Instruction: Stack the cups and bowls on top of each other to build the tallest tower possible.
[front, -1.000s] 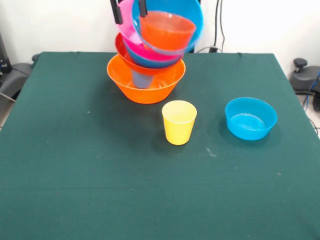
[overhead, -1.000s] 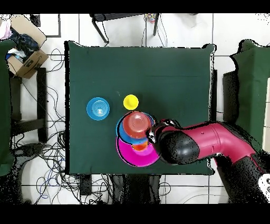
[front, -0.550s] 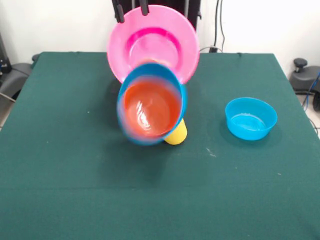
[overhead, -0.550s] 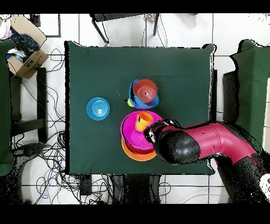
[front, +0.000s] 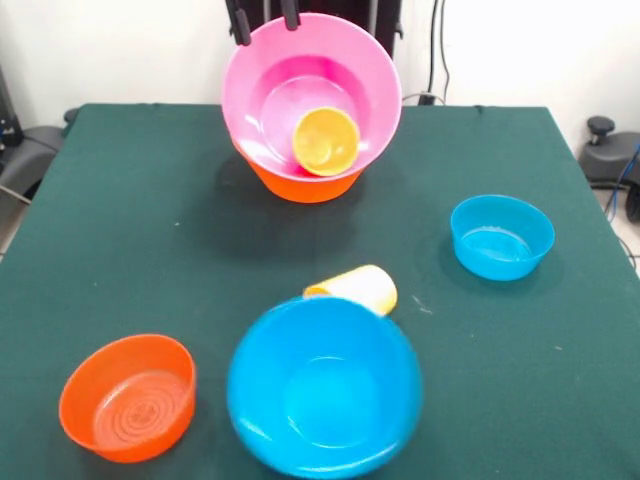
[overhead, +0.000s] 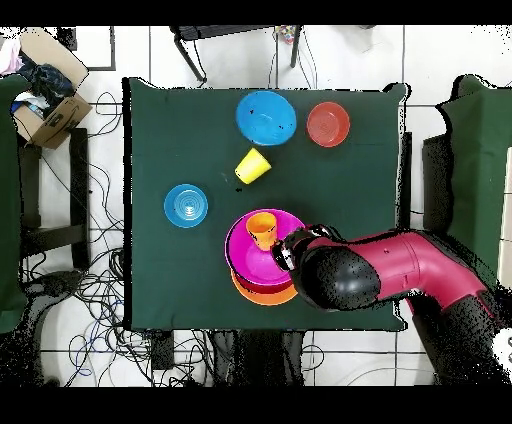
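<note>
The tower is down to a big pink bowl (front: 270, 100) (overhead: 245, 262), tilted toward the camera in the big orange bowl (front: 300, 186) (overhead: 262, 293), with an orange cup (front: 326, 141) (overhead: 262, 229) lying inside it. My gripper (front: 263, 17) is open, its two black fingers apart at the pink bowl's far rim. In the overhead view the arm (overhead: 345, 275) hides it. A yellow cup (front: 355, 288) (overhead: 252, 165) lies on its side. A large blue bowl (front: 322, 385) (overhead: 266, 117) and a red-orange bowl (front: 128, 396) (overhead: 328, 124) stand upright near the front edge.
A small blue bowl (front: 501, 236) (overhead: 186, 205) stands alone at the right of the green table (front: 140, 230). A cardboard box (overhead: 45, 95) and cables lie on the floor beside the table.
The blue bowl with the red-orange bowl fell off the pile and came apart at the front edge. The yellow cup was knocked over. The blue bowl's fall bared the orange cup.
</note>
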